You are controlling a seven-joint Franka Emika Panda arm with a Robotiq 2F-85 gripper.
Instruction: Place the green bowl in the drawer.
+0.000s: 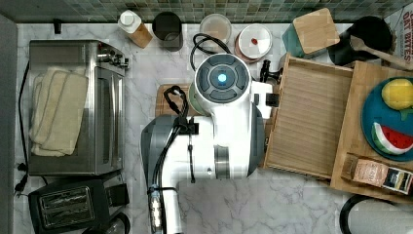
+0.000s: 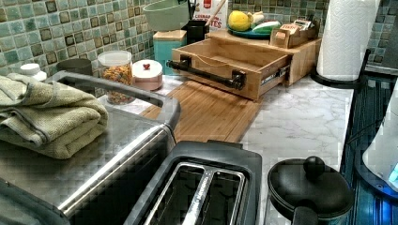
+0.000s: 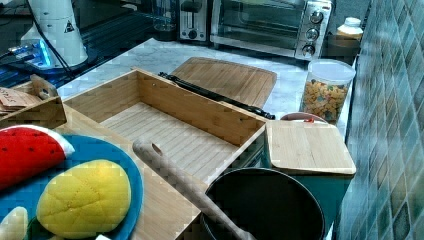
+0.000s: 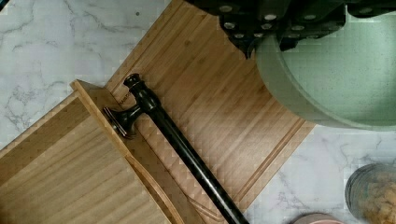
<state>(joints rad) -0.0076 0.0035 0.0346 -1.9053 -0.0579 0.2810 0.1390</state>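
green bowl (image 4: 341, 70) | held aloft over the cutting board (image 4: 210, 102), just short of the drawer's handle (image 4: 182, 144) | gripper (image 4: 280, 21) pinches its rim | step, by my reading: carrying it to the drawer (image 3: 165, 125), which stands open | next: travel past the handle, over the drawer floor, then lower and let go

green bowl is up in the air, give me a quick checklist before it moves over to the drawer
1. Green bowl lifted off the cutting board: ok, the left view shows it high up.
2. Tool gripping the bowl's rim: ok, wrist view shows it clamped there.
3. Drawer pulled open: ok.
4. Drawer floor free for the bowl: ok.
5. Bowl already above the drawer: not ok, it hangs over the board.
6. Bowl will pass above the black handle: cannot tell.
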